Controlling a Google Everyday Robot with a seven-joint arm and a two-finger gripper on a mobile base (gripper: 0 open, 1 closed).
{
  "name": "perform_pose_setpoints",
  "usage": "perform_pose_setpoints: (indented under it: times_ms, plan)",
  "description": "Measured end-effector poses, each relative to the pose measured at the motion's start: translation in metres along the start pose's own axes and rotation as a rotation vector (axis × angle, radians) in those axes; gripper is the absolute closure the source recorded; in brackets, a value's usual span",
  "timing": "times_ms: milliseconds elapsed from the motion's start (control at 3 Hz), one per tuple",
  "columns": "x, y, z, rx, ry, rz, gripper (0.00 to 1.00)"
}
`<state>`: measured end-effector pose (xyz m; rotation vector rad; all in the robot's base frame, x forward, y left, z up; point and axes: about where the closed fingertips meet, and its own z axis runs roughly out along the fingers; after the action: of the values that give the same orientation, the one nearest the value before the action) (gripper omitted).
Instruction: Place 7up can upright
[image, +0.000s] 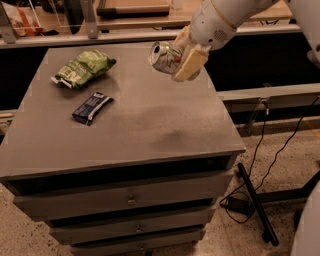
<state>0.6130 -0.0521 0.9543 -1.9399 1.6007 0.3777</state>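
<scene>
The 7up can is a silvery can with green and red marks. It is held in the air above the back right part of the grey cabinet top, tilted, with its silver top facing up and to the left. My gripper is shut on the can, with a cream finger in front of it and the white arm reaching in from the upper right.
A green crinkled snack bag lies at the back left of the cabinet top. A flat dark blue wrapper lies in front of it. Drawers are below. Black cables run over the floor at the right.
</scene>
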Motion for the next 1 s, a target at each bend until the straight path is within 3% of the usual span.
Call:
perform_pose_setpoints:
  times_ms: [333,667,1000]
  plan:
    - [-0.013,-0.001,-0.002,0.072,-0.253,0.161,1.00]
    - [-0.029,-0.001,0.005,0.118,-0.475,0.272,1.00]
    - [-0.034,0.002,0.018,0.138,-0.623,0.338,1.00]
